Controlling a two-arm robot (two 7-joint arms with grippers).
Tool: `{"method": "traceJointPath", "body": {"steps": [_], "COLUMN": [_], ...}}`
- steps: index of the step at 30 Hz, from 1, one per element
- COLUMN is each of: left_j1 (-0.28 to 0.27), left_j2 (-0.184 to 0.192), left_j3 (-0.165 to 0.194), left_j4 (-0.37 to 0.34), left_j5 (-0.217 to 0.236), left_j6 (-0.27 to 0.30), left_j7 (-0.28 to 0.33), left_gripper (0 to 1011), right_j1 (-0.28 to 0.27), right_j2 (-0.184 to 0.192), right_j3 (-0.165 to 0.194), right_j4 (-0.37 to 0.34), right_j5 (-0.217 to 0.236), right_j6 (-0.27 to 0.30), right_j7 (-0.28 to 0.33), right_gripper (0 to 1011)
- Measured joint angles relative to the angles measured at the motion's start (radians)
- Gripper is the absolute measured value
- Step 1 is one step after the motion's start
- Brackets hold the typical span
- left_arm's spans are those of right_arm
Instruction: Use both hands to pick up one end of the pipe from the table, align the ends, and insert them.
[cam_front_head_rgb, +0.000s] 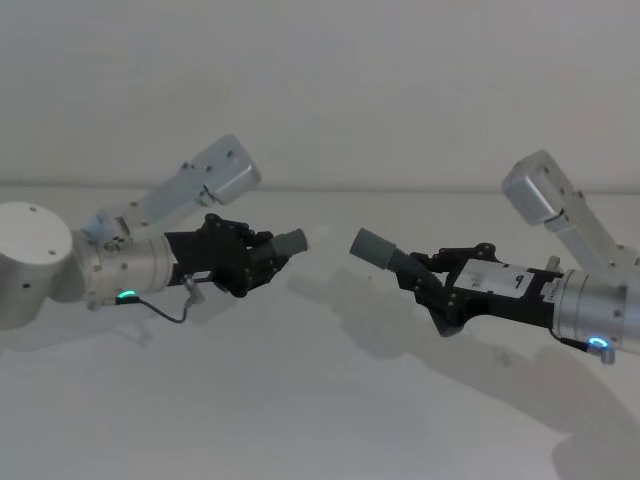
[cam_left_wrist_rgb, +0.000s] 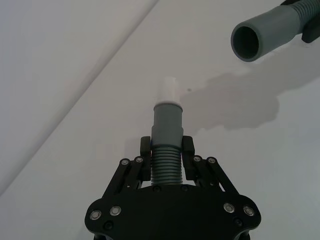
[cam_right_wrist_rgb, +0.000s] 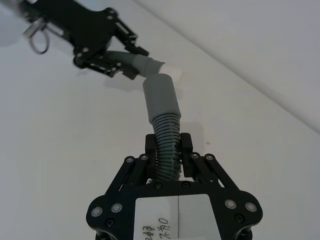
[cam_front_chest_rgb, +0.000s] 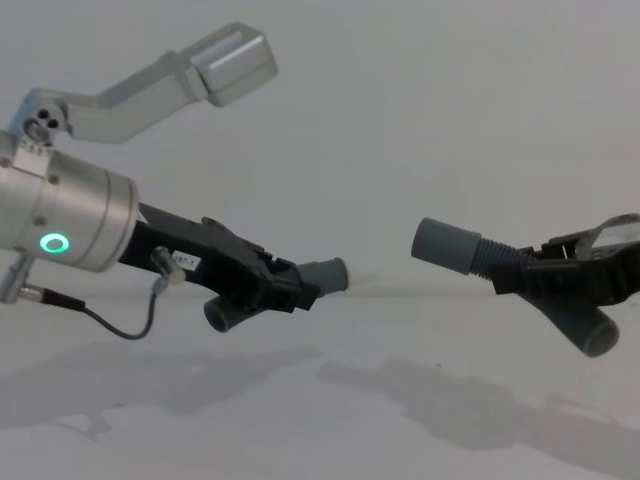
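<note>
Both pipe pieces are held in the air above the white table (cam_front_head_rgb: 320, 420), their cuffs facing each other across an open gap. The left gripper (cam_front_head_rgb: 262, 255) is clenched on the corrugated part of the left pipe piece (cam_left_wrist_rgb: 166, 150), just behind its narrow cuff (cam_left_wrist_rgb: 167, 116), whose white tip (cam_left_wrist_rgb: 169, 90) points toward the other piece. The right gripper (cam_front_head_rgb: 425, 275) grasps the right pipe piece (cam_right_wrist_rgb: 167, 145) on its ribbed section in the same way, with the wider sleeve (cam_front_head_rgb: 375, 246) sticking out ahead of the fingers toward the narrow cuff. The sleeve's open mouth (cam_left_wrist_rgb: 247, 42) is hollow and dark inside. The two ends are near each other but apart, not touching. Soft shadows of both arms lie on the table below the pieces.
</note>
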Motion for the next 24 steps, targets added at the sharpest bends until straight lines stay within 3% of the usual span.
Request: {"method": "traceJointPath", "body": {"steps": [11, 24], "left_j1": [-0.039, -0.061], "left_j2": [0.065, 0.119], "left_j3": [0.022, 0.034], "left_j4": [-0.003, -0.024], "left_j5": [-0.024, -0.059], "left_j6": [-0.069, -0.124], "left_j7": [-0.130, -0.230], "left_gripper": [352, 352], "right_j1": [0.054, 0.086], "right_j2": [0.085, 0.136], "right_j3": [-0.042, -0.072], "right_j4": [0.014, 0.021], "right_j5": [-0.006, -0.014], "right_j6": [-0.067, -0.084], "right_j7": [0.171, 0.250], "right_gripper": [274, 274]}}
